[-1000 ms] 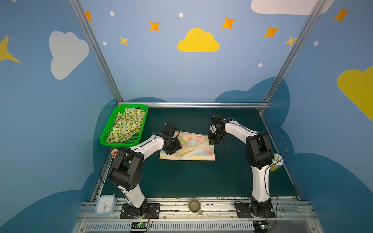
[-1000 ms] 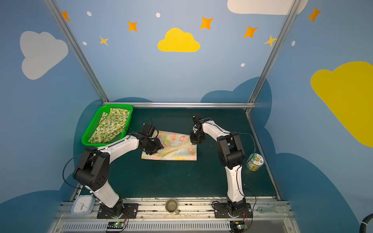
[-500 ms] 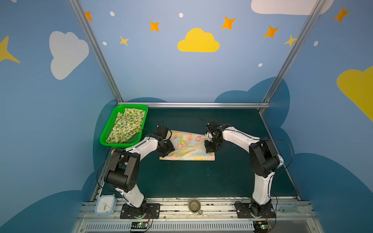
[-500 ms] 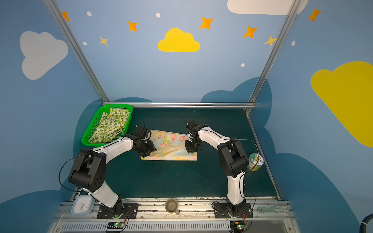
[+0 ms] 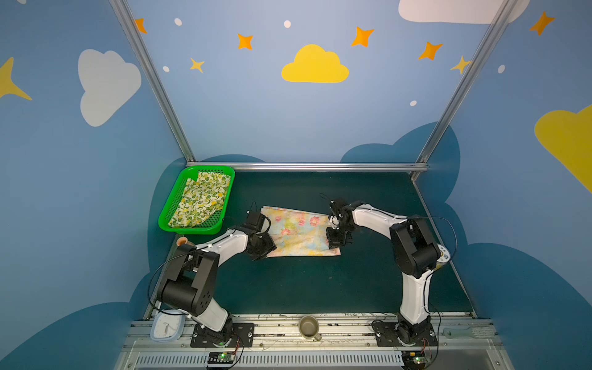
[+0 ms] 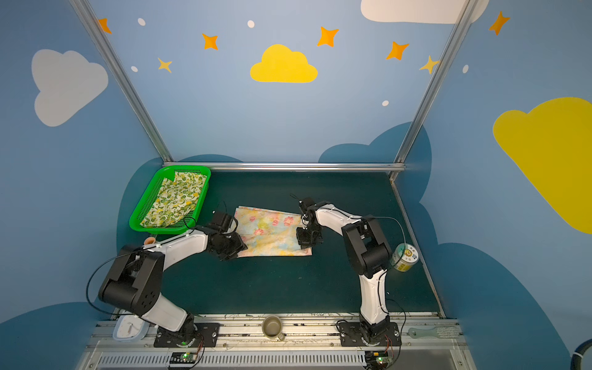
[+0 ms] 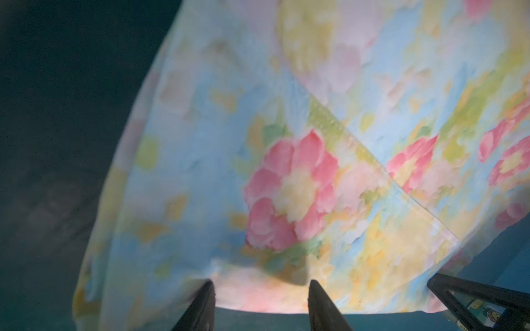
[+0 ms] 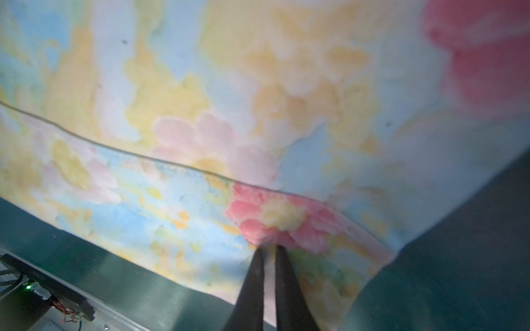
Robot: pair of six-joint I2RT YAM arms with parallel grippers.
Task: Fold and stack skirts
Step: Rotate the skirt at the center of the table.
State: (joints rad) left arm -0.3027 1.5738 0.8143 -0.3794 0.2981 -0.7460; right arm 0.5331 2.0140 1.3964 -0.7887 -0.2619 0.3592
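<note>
The floral skirt (image 5: 298,234) (image 6: 272,237), pale yellow with pink flowers, lies flat mid-table with one layer folded over another. My left gripper (image 5: 261,246) (image 7: 260,289) is low at its left front corner. Its jaws stand open, and the cloth's edge runs between the fingertips (image 7: 206,289). My right gripper (image 5: 336,238) (image 8: 269,252) is at the skirt's right edge, shut, its tips resting on the cloth beside a pink flower. The lemon-print skirt (image 5: 201,200) (image 6: 174,200) lies spread in the green basket (image 5: 192,229) at the back left.
A mug (image 5: 309,326) stands on the front rail. A small can (image 6: 404,257) stands by the right arm, and a pale blue container (image 5: 167,326) by the left arm's base. A small orange cup (image 5: 182,241) stands in front of the basket.
Both grippers have moved toward the table's front, the left one also further left. The right jaws have closed a little more.
</note>
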